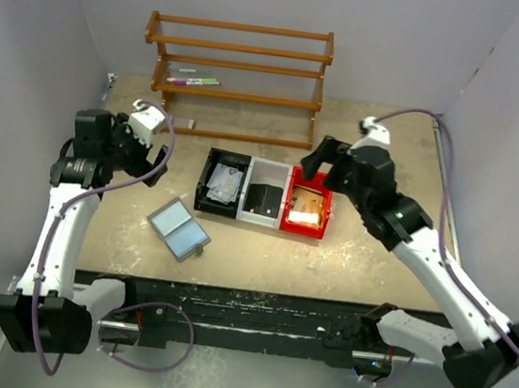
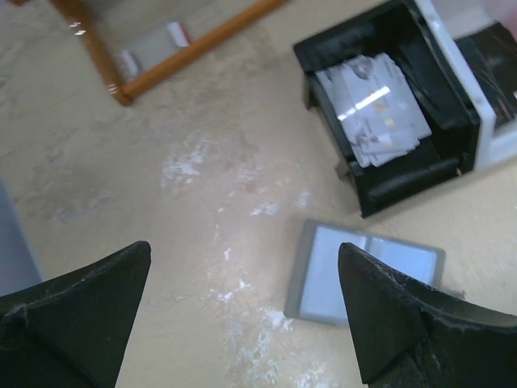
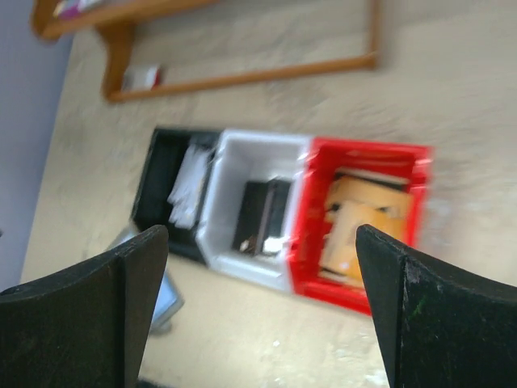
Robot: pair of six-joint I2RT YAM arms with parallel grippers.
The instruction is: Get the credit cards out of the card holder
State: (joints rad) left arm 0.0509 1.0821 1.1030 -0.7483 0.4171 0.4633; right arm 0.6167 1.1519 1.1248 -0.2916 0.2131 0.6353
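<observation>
The card holder [image 1: 178, 229] lies open and flat on the table in front of the black bin, its two grey-blue panels facing up. It also shows in the left wrist view [image 2: 327, 275] and at the edge of the right wrist view [image 3: 167, 297]. I cannot tell whether credit cards sit in it. Pale cards [image 2: 373, 109] lie piled in the black bin [image 1: 221, 182]. My left gripper [image 1: 151, 150] [image 2: 244, 250] hangs open above the table, left of the holder, with nothing in it. My right gripper [image 1: 324, 169] [image 3: 262, 234] is open and empty above the bins.
A white bin [image 1: 262, 215] with a dark object and a red bin [image 1: 304, 228] with tan items stand in a row beside the black one. A wooden rack [image 1: 238, 64] with pens [image 1: 193, 80] stands at the back. Walls close in both sides.
</observation>
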